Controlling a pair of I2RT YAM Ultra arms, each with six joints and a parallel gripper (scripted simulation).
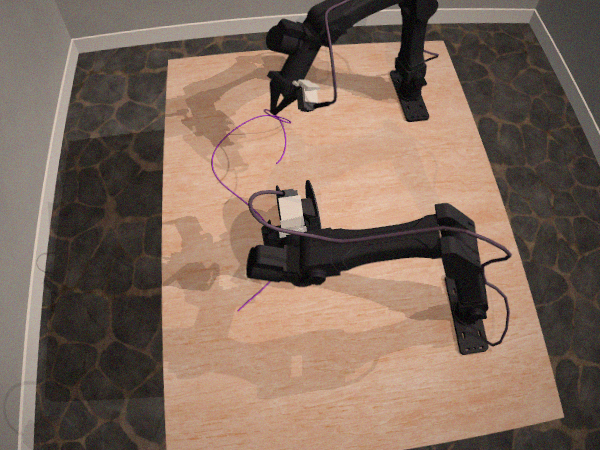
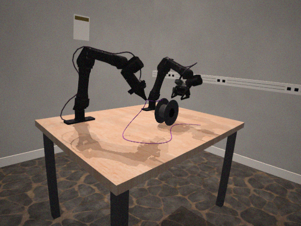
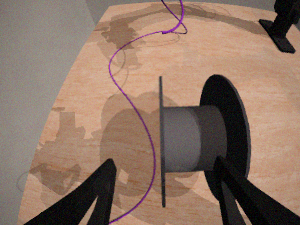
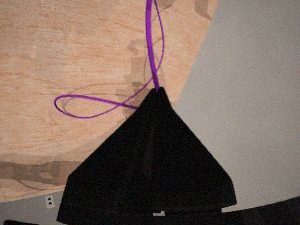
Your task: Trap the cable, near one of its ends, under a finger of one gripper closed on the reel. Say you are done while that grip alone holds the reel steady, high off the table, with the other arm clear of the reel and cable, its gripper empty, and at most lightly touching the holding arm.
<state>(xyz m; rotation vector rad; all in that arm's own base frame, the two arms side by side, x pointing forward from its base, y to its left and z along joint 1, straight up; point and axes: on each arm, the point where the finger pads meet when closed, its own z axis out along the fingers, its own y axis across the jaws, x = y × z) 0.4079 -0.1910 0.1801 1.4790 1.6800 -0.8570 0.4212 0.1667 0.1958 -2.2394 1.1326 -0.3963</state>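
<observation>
A black reel (image 2: pixel 166 111) (image 3: pixel 188 139) with a grey core stands on its rims on the wooden table (image 1: pixel 350 395) (image 2: pixel 100 165). A purple cable (image 1: pixel 215 160) (image 2: pixel 140 141) (image 3: pixel 121 86) (image 4: pixel 151 36) curves across the table past the reel. My left gripper (image 2: pixel 180 95) (image 3: pixel 163 164) is open and empty. It hangs above the reel, a finger to each side of one rim, not touching it. In the top view the left arm (image 1: pixel 375 250) hides most of the reel. My right gripper (image 1: pixel 275 109) (image 2: pixel 145 98) (image 4: pixel 159 93) is shut on the cable near one end, where a small loop sticks out, and holds that part off the table.
The right arm's base (image 1: pixel 411 102) stands at the table's far edge and the left arm's base (image 1: pixel 467 330) at the right edge. The cable's other end (image 1: pixel 240 308) lies loose beside the left arm's wrist.
</observation>
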